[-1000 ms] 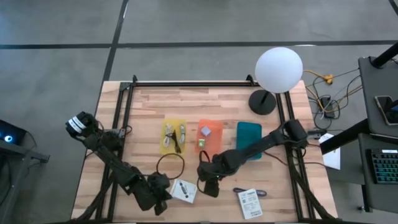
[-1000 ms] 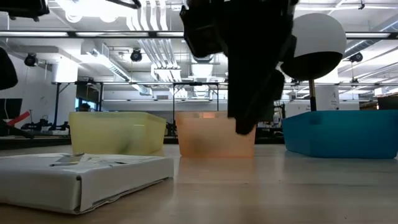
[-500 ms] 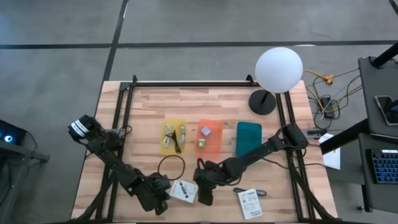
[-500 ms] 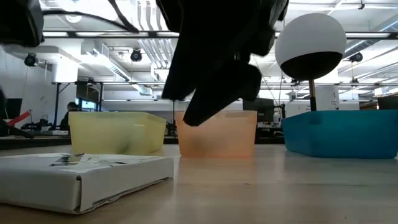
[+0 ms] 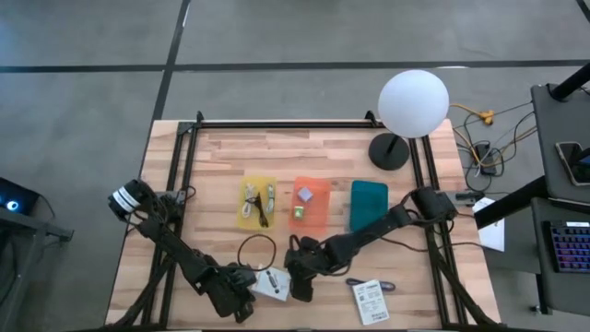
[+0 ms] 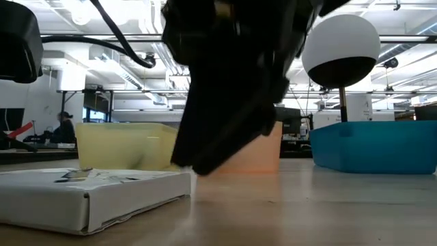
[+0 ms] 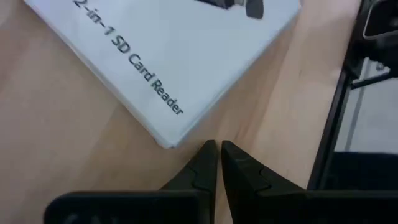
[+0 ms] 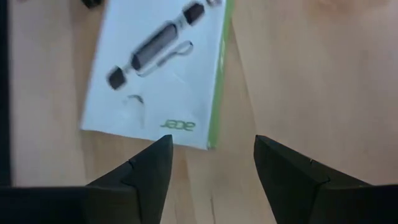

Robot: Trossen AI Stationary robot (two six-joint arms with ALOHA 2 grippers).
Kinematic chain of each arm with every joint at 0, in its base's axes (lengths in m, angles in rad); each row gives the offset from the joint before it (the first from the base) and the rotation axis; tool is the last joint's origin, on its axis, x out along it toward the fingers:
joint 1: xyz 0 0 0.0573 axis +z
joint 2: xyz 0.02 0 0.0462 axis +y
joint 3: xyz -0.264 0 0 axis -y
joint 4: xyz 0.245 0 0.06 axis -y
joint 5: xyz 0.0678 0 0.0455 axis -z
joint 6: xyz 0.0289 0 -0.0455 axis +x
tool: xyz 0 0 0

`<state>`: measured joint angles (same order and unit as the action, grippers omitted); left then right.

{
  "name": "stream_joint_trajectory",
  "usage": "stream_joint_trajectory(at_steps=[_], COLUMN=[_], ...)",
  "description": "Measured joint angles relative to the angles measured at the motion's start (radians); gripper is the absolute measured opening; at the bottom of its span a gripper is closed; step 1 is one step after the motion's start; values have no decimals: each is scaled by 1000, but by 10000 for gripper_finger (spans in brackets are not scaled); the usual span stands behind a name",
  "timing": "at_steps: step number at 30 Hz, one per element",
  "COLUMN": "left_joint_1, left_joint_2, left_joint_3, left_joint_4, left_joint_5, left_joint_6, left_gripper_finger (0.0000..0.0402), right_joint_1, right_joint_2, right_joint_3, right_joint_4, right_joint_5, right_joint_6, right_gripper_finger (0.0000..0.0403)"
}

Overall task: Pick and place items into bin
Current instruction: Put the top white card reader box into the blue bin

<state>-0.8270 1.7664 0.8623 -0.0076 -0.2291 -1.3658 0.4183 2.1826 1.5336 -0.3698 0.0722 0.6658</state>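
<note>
Hovering right gripper (image 8: 211, 162), spread wide, beside white box (image 8: 158, 74)

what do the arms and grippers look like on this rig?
Both arms are dark, jointed links. The left arm has a white-banded base joint, the right arm a dark one. Left gripper: thin black tapered fingers. Right gripper: broader wedge-shaped black fingers. Black cables loop off an arm in the low view.
</note>
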Motion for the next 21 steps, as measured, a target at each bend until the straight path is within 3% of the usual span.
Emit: stream_joint_trajectory(at_steps=[12,21], left_joint_1=[9,31], left_joint_2=[0,0], left_joint_3=[-3,-3], left_joint_4=[-12,-11], left_joint_5=[-198,-241], left_joint_6=[-16,-15], left_gripper_finger=[11,11], right_joint_1=[-2,-4], right_joint_2=[5,22], right_joint_3=[-1,-2], right_joint_4=[54,60], right_joint_5=[0,7], right_joint_6=[15,34], right_gripper_finger=[130,72])
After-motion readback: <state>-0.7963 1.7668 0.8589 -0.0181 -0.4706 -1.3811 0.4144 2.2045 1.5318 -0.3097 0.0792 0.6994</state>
